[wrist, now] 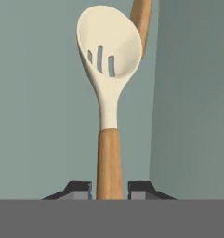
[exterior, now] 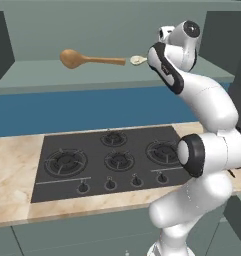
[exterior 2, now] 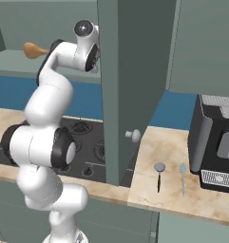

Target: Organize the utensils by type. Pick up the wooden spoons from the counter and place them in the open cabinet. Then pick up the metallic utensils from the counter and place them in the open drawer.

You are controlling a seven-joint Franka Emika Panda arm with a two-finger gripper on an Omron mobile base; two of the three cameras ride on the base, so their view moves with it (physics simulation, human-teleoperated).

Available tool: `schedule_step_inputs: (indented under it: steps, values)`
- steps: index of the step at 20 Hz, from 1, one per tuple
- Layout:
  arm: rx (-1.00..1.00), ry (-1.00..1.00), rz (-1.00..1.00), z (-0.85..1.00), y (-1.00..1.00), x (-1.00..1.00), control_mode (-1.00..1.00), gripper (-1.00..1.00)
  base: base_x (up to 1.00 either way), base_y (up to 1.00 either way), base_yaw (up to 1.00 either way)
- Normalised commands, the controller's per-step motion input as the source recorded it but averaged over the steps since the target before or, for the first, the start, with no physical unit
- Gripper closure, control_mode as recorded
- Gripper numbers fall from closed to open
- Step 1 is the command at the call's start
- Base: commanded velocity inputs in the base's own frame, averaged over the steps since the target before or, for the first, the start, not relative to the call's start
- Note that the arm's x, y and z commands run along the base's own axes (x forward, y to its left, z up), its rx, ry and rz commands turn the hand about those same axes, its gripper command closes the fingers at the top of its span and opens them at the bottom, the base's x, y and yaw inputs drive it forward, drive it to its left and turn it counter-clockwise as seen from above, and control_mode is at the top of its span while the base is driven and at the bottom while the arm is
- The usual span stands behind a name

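Pincer (wrist: 108,188) is open around the small pale-bowled spoon's handle on the cabinet shelf (exterior: 37,75); backing away crooked is risking it bumping the big wooden spoon (exterior: 74,59) or rolling off.

The arm (exterior: 207,145) is showing glossy white, rounded shells, running up the right side of the left base frame. Black bands are ringing its joints, one wide collar sitting at centre right. A round dark cap is topping the uppermost segment near the upper right. The tool (wrist: 110,189) is showing two small dark grey fingertips with lighter grey faces.
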Motion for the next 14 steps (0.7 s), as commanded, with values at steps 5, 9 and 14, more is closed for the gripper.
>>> schedule_step_inputs:
  steps: [5,9,14]
  values:
    - [0.04,0.1,0.04,-0.24,0.0,0.68,-1.0,-1.0,0.0,0.0,0.0]
    - [0.0,0.17,0.11,-0.42,0.03,0.09,-1.0,-1.0,0.0,0.0,0.0]
    - [0.02,0.02,0.1,-0.11,-0.02,-0.19,-1.0,-1.0,0.0,0.0,0.0]
